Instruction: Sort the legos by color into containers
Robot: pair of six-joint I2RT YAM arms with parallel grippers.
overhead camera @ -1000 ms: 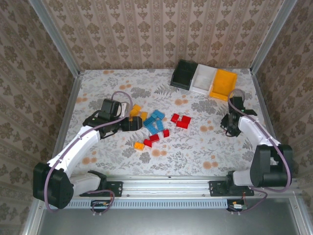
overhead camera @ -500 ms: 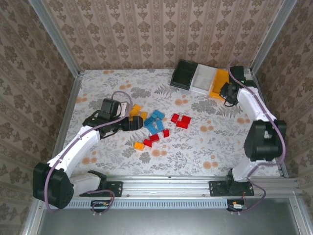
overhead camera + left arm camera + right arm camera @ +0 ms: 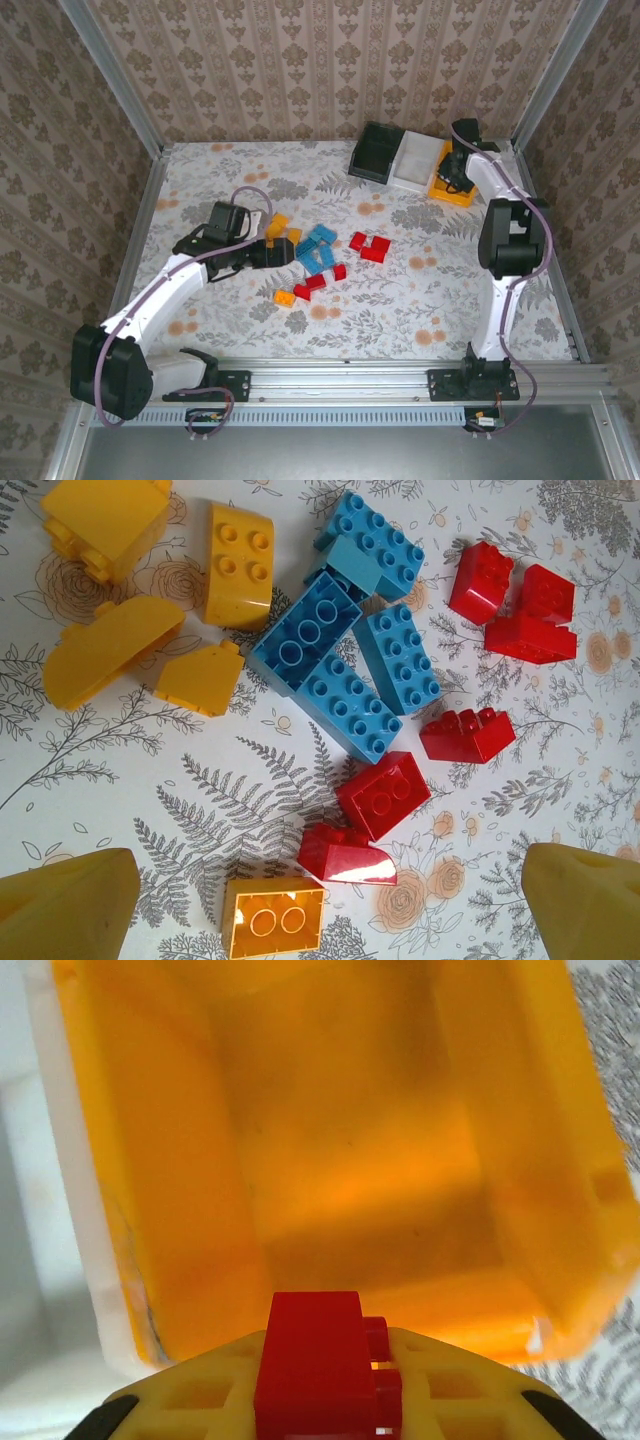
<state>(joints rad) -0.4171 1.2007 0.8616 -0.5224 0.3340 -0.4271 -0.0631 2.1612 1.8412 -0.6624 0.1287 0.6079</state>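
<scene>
left hand (image 3: 322,905): agape, tips cropped; right hand (image 3: 322,1400): clamps half-cropped red lego (image 3: 310,1355) over orange tray (image 3: 340,1160)

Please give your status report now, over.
Right gripper shut on red brick, above orange-yellow tray. Left gripper open over loose legos. Nothing blocking.

Legos (image 3: 318,252) cluster mid-counter, one red brick (image 3: 312,1360) hanging over the orange tray (image 3: 160,1160) beside the white tray (image 3: 418,160) and black tray (image 3: 377,152), far right.
</scene>
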